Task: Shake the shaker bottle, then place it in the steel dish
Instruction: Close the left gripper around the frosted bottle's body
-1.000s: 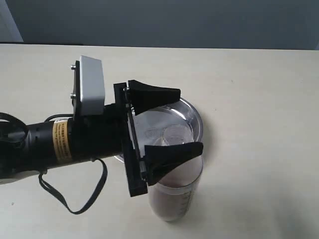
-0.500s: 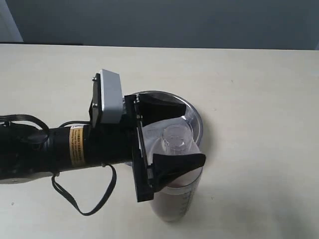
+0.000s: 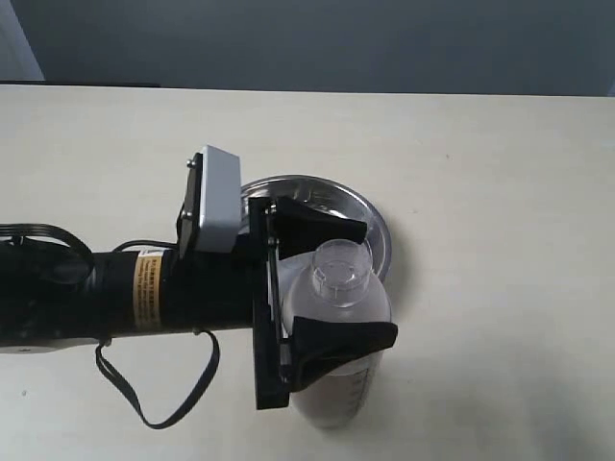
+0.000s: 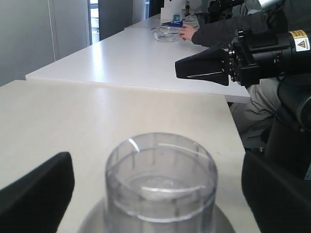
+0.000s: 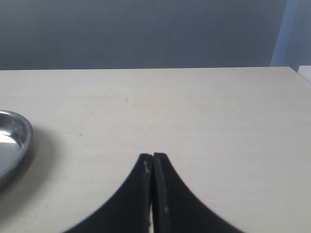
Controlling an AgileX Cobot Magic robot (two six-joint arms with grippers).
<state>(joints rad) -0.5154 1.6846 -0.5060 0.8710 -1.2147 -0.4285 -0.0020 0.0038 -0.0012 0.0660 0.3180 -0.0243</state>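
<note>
Standing upright on the table (image 3: 500, 192), the one shaker bottle (image 3: 332, 305) sits just near of the one steel dish (image 3: 370, 213). The left gripper (image 3: 377, 284) straddles its shoulder, jaws wide, seemingly not yet clamped. Grasping is the step in hand; next it must squeeze firmly and lift. The right gripper (image 5: 153, 160) is closed and empty.

Even, soft room light, nothing harsh. Pale table (image 3: 500, 192), bit washed out. Bright glare along rim of steel dish (image 3: 375, 219). Faint soft shadow on table right of shaker bottle (image 3: 341, 394). Left wrist view: small white glint on bottle cap (image 4: 160, 179), cap slightly soft, far benches (image 4: 141, 63) blown bright. Right wrist view: right gripper (image 5: 153, 158) near lens, flat black, no detail.
</note>
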